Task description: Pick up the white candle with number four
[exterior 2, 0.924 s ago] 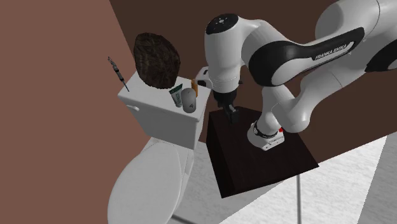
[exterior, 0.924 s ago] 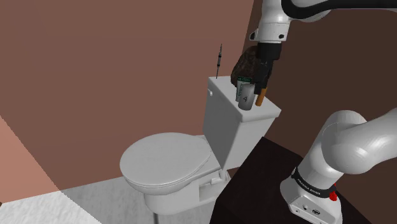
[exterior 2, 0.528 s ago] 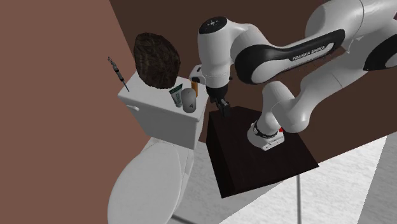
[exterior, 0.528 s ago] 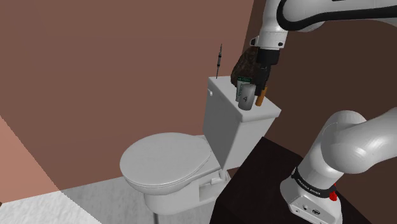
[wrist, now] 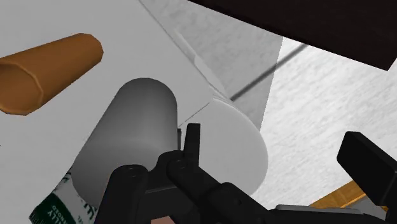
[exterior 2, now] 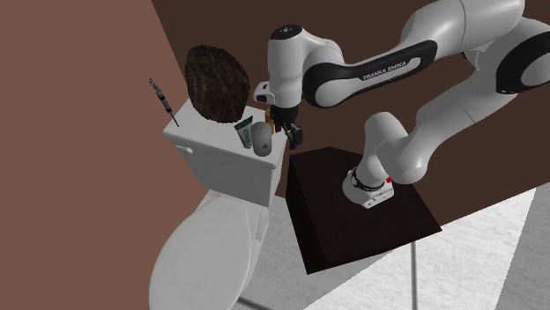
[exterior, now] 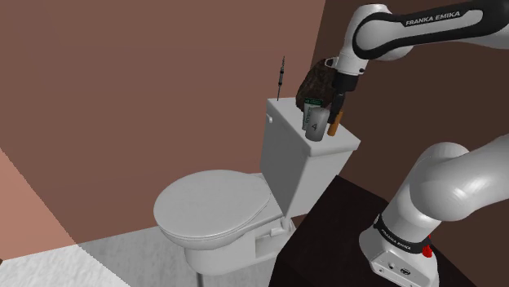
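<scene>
The white candle point(exterior: 314, 127), a short cylinder marked with a 4, lies on the toilet tank lid point(exterior: 284, 112) next to a green and white tube point(exterior 2: 244, 132) and an orange cylinder point(wrist: 48, 70). In the wrist view the candle point(wrist: 127, 137) looks grey and lies just beside one fingertip point(wrist: 191, 135). My black gripper point(exterior: 334, 112) hovers at the tank's edge point(exterior 2: 275, 154), right beside the candle point(exterior 2: 262, 138). The gripper point(wrist: 280, 153) is open and nothing sits between its fingers; the toilet lid and floor lie below it.
A dark rough lump point(exterior 2: 216, 82) leans against the wall at the back of the tank. A thin pen-like stick point(exterior 2: 163, 99) stands at the tank's far corner. The toilet bowl with closed lid point(exterior: 214, 205) is below. The dark stand point(exterior 2: 353, 220) sits close beside the toilet.
The arm has swung from above the dark stand toward the tank. The gripper now hangs at the tank's edge beside the candle. The things on the tank have not moved.
</scene>
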You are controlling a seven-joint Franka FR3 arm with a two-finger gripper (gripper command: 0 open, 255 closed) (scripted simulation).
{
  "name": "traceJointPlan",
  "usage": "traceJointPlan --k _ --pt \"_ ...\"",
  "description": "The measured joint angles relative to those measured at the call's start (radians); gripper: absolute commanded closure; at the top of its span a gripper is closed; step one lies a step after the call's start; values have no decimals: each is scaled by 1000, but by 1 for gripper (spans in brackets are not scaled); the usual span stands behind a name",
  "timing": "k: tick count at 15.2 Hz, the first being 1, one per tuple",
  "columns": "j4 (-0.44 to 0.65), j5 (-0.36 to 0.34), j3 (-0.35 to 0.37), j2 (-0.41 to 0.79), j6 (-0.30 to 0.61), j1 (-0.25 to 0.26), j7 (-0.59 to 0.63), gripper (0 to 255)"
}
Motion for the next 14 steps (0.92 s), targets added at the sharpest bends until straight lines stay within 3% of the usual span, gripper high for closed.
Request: traceJointPlan --k 6,14 --pt "46 12 -169 92 189 -23 -249 0" --pt "5 31 -230 170 317 9 -341 0"
